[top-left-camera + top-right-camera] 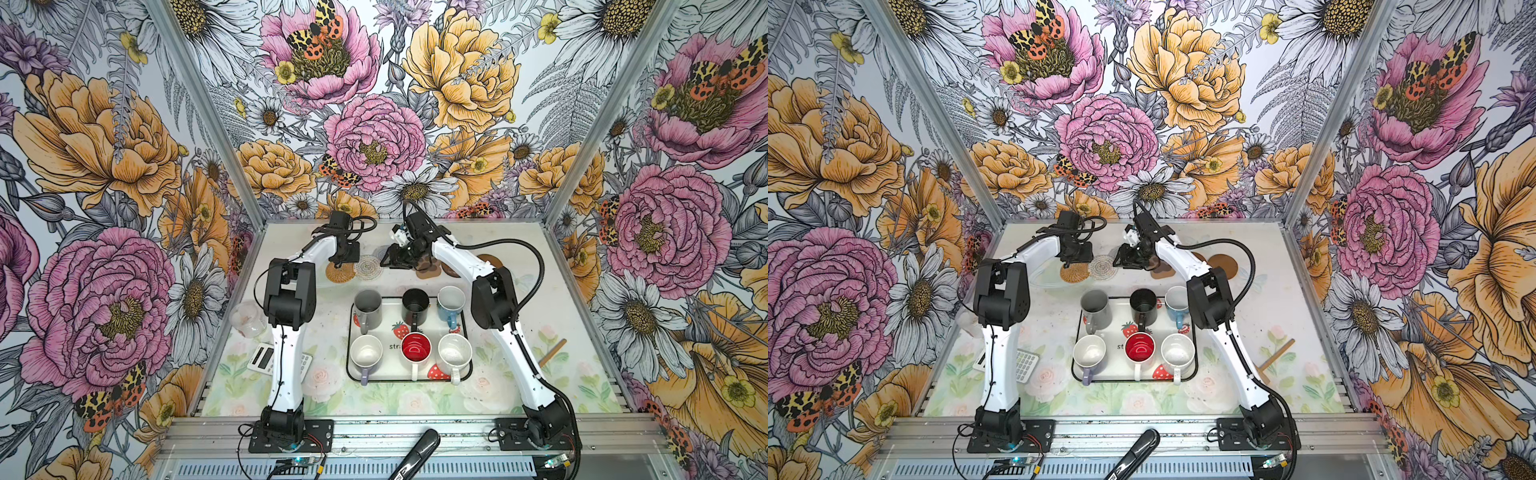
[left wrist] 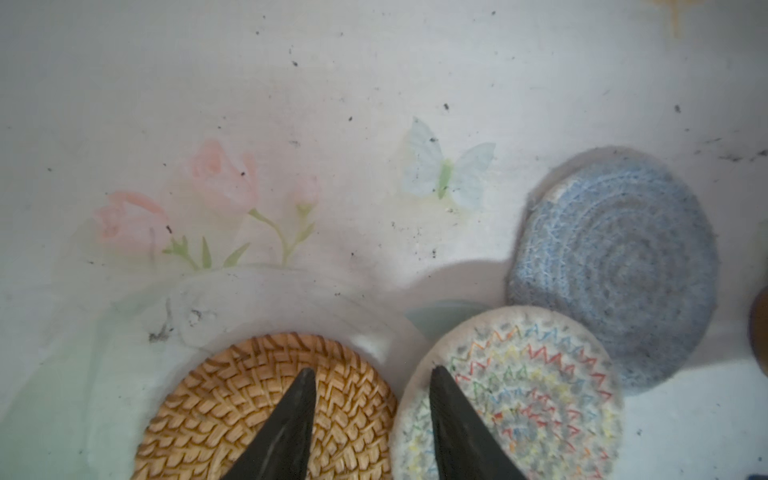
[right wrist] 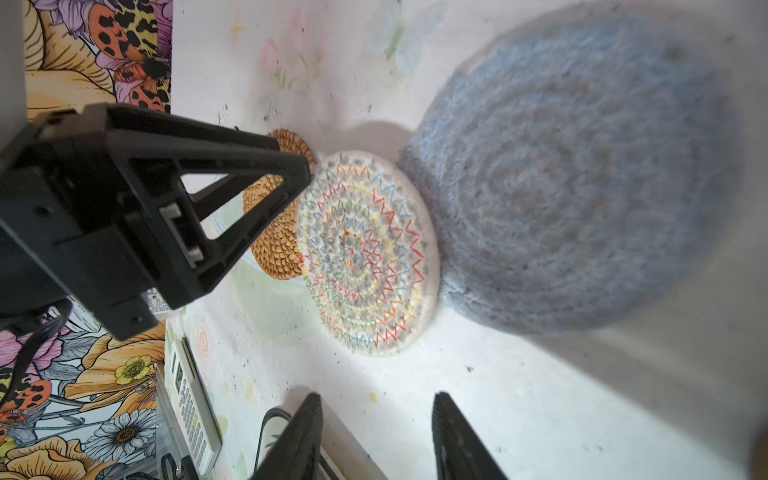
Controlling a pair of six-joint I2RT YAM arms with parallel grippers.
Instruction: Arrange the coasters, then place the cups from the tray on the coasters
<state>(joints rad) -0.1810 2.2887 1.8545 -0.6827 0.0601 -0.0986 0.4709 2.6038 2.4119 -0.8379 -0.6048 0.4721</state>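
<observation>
Several coasters lie in a row at the back of the table: tan rattan point(image 1: 341, 272), white with rainbow stitching point(image 1: 368, 264), grey-blue woven point(image 2: 615, 270), brown paw point(image 1: 428, 271) and two brown discs point(image 1: 488, 259). My left gripper point(image 2: 372, 370) hangs open and empty, one finger over the rattan coaster point(image 2: 266, 411), the other over the stitched one point(image 2: 519, 399). My right gripper point(image 3: 378, 395) is open over bare table beside the grey-blue coaster point(image 3: 573, 174). The strawberry tray point(image 1: 388, 316) holds grey point(image 1: 368, 305), black point(image 1: 415, 305), light blue point(image 1: 451, 303), lavender point(image 1: 365, 351), red-lined point(image 1: 415, 347) and speckled point(image 1: 454, 352) cups.
A clear glass beaker point(image 1: 248, 318) and a calculator point(image 1: 266, 357) sit left of the tray, partly behind the left arm. A wooden stick point(image 1: 552, 353) lies on the right. A black tool point(image 1: 419, 453) rests on the front rail. Floral walls enclose three sides.
</observation>
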